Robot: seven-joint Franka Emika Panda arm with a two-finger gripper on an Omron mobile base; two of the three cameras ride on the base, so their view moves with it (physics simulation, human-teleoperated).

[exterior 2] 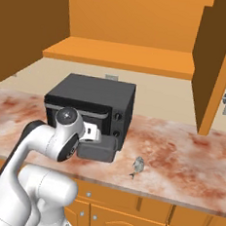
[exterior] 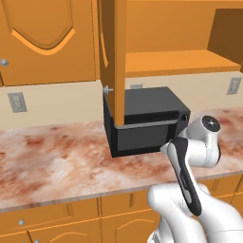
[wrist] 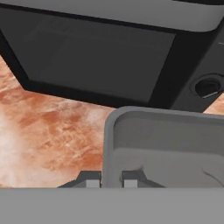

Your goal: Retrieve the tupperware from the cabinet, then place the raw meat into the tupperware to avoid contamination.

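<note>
Tupperware (exterior 2: 97,150) sits low over the counter (exterior 2: 180,151) near its front edge, directly before the microwave (exterior 2: 94,101). Gripper (wrist: 111,178) jaws are closed on its rim wall. Raw meat (exterior 2: 138,165) lies beside it on the counter.

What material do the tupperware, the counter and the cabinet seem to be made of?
Tupperware: likely plastic, grey, smooth, matte, with rounded moulded corners. Counter: looks like polished stone, mottled red-brown and white veining. Cabinet: seems painted or stained wood, orange-brown, with arched raised door panels and a small silver knob.
</note>
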